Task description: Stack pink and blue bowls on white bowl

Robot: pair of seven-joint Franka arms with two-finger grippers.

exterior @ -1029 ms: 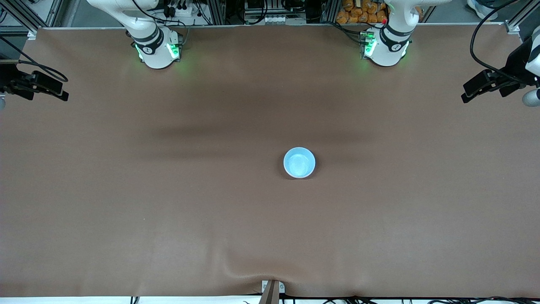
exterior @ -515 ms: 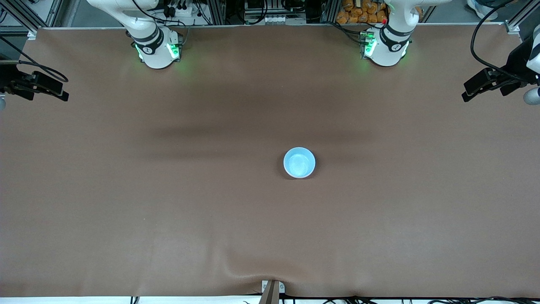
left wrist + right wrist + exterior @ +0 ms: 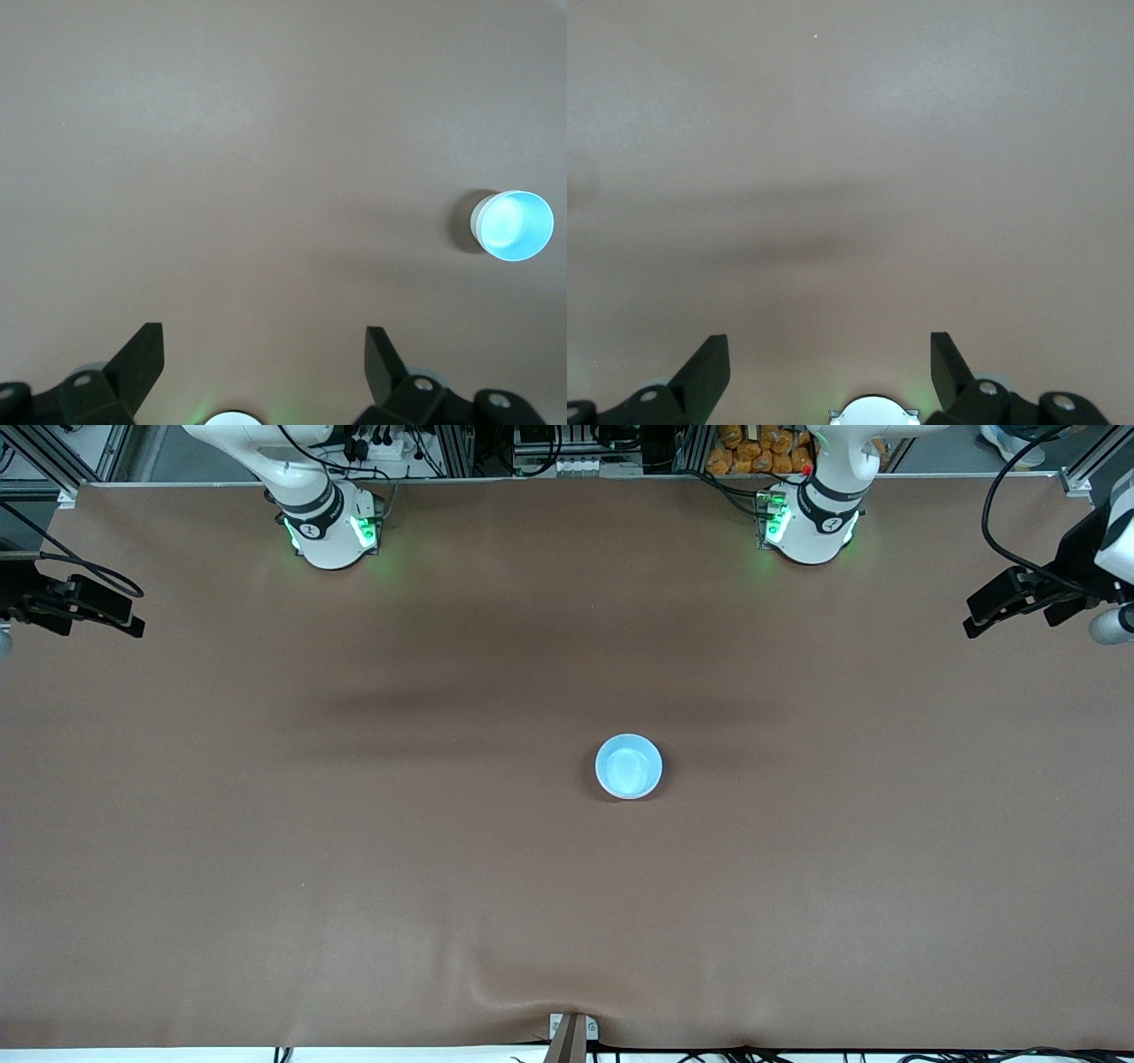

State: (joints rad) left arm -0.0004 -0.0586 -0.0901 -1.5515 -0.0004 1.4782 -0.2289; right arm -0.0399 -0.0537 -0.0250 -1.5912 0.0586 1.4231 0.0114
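Near mid-table, at roughly 3 o'clock from the centre of the table (image 3: 266, 868) in the front view, toward the left arm's end: the blue bowl (image 3: 629, 766), upright, mouth up, nothing inside it.

- Left wrist view shows a pale, whitish wall just under the blue rim. Cannot tell whether that is the white bowl beneath or only the blue bowl's own side in the light.
- No pink bowl shows in any view, and no separate white bowl either.

Grippers:
- Left gripper (image 3: 266, 341): up in the air over the left arm's end of the table, about 2 o'clock from the bowl. Fingers spread wide, holding nothing.
- Right gripper (image 3: 830, 350): over the right arm's end, about 10 o'clock from the bowl. Fingers equally wide, holding nothing. Only bare table under it.

Step, as I judge it: the stacking looks finished, with blue on top and both arms drawn well clear of the bowl. If pink and white do sit nested below, nothing remains but to park. If not, the next move would call for finding them first, since none lies loose on the table.

Count: blue bowl, one. Pink, none seen. White, none certain. Arms, two. Grippers, two.
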